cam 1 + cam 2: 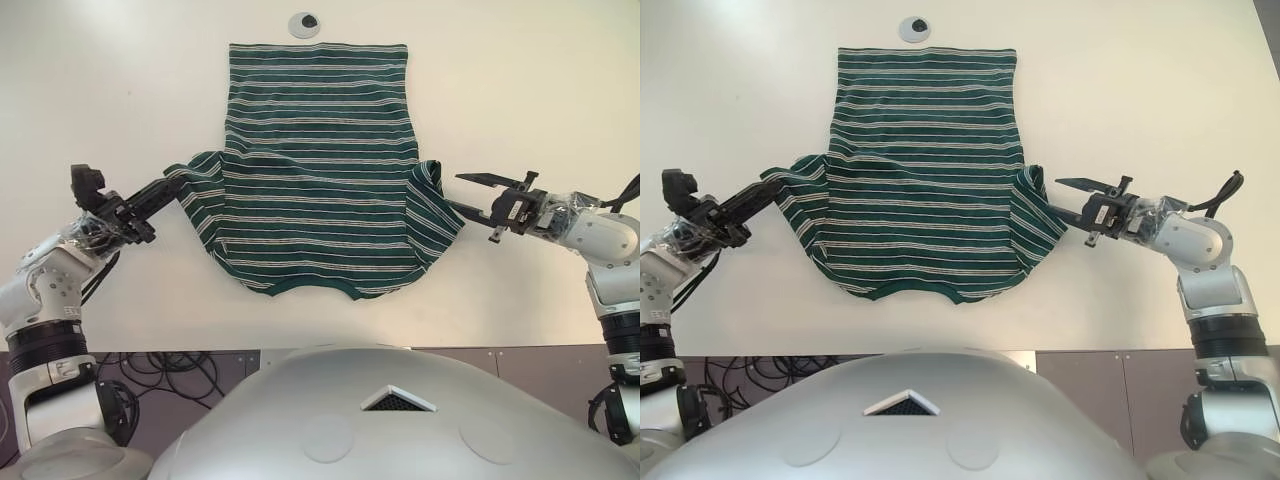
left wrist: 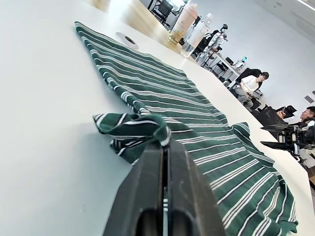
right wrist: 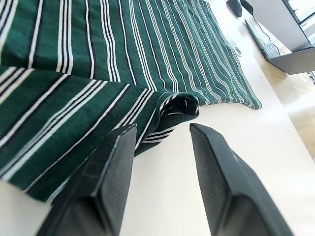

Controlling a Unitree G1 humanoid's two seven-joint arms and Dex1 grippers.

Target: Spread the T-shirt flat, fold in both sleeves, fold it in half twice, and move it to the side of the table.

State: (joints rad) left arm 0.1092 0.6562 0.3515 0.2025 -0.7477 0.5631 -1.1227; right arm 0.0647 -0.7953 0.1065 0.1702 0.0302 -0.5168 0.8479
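Note:
A dark green T-shirt [image 1: 318,170] with thin white stripes lies on the white table [image 1: 120,90], collar toward me and hem at the far side. My left gripper [image 1: 177,184] is shut on the bunched left sleeve [image 2: 132,126], and its fingers [image 2: 165,162] are pressed together on the cloth. My right gripper [image 1: 455,192] is open beside the right sleeve [image 3: 178,105], which is folded over at its edge. The right fingers [image 3: 114,162] rest on either side of that sleeve's edge, low over the table, with nothing held.
A small round disc [image 1: 304,24] lies on the table just beyond the shirt's hem. Bottles [image 2: 189,27] stand past the table's far end. Bare table surface lies to both sides of the shirt. The front edge [image 1: 320,345] runs close to me.

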